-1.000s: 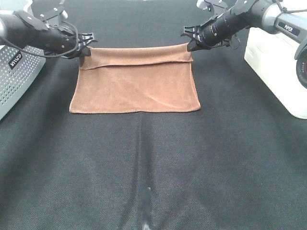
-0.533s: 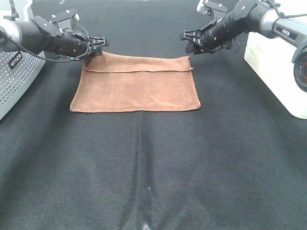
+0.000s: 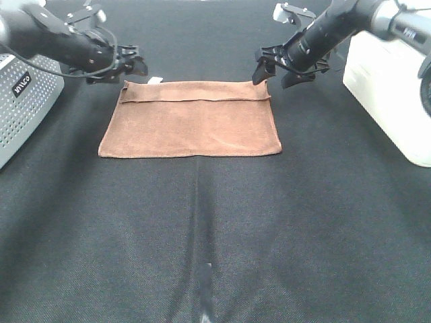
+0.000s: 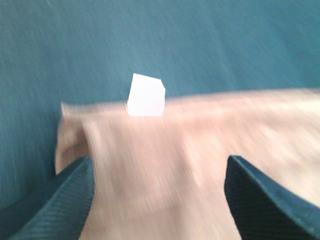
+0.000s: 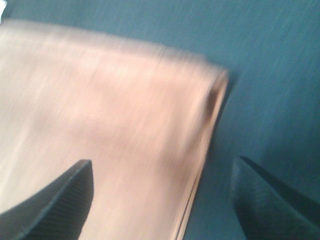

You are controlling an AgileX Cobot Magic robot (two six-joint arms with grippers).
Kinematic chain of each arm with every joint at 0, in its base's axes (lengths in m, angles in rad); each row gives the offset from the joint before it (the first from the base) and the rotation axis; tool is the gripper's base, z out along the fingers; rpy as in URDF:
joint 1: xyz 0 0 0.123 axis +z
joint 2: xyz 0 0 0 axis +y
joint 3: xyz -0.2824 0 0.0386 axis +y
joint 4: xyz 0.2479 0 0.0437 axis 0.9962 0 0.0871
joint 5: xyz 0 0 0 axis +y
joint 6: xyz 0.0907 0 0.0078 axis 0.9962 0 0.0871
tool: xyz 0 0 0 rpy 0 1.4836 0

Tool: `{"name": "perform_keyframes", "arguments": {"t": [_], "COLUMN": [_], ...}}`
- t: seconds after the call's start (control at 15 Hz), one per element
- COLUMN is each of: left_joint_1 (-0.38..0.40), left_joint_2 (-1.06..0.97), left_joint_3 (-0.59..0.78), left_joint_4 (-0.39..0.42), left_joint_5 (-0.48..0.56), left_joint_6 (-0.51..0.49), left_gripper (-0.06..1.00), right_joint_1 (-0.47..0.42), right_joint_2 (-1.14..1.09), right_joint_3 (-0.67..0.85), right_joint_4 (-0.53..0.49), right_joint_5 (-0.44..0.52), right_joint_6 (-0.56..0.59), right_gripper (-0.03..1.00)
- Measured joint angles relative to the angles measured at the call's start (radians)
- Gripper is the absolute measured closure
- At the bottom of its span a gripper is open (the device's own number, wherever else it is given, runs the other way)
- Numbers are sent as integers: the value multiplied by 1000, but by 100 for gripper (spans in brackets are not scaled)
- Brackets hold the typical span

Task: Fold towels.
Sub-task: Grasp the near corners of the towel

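The reddish-brown towel [image 3: 192, 121] lies folded flat on the black cloth, its doubled far edge forming a narrow band. A small white tag [image 3: 155, 80] sticks out at its far left corner. My left gripper [image 3: 133, 67] hovers open just behind that corner, with nothing between its fingers. My right gripper [image 3: 275, 74] hangs open just above the far right corner, also empty. In the left wrist view the towel [image 4: 170, 150] and the tag [image 4: 146, 95] show blurred beyond the open left gripper [image 4: 160, 161]. The right wrist view shows the towel's folded corner [image 5: 100, 115] beyond the open right gripper [image 5: 165, 162].
A grey perforated box [image 3: 20, 101] stands at the left edge of the table. A white box [image 3: 387, 87] stands at the right, close to the right arm. Black cloth [image 3: 215, 235] covers the table in front of the towel.
Both grippers have opened and let go of the towel's far edge, which has dropped flat onto the layer below. Both have stayed at about the same height near the corners.
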Motion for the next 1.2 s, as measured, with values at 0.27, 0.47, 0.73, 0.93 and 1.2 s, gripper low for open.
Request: {"name": "perform_keyframes", "arguments": {"t": [0.27,0.47,0.73,0.93,1.2], "left_joint_1": [42,44,44,44,44], "left_joint_2": [-25,-27,-91,-170,-286], "left_joint_3": [0,0,0,109,441], "left_joint_4": [85,164,215,275,298], "left_joint_5": [281,442,506,499,239], "left_joint_6": [-188,-306,-370,-402,-470], "left_gripper": [25,25,25,25,25], "right_joint_1": [0,0,0,-1,-1], "right_joint_2": [-47,-52,-117,-193,-208], "right_joint_3": [-1,-2,121,296,391], "right_joint_4": [-34,-33,-41,-60,-34], "right_joint_5": [230,244,243,249,254], "right_joint_6": [144,197,217,184,145], "right_gripper": [25,25,26,26,26]}}
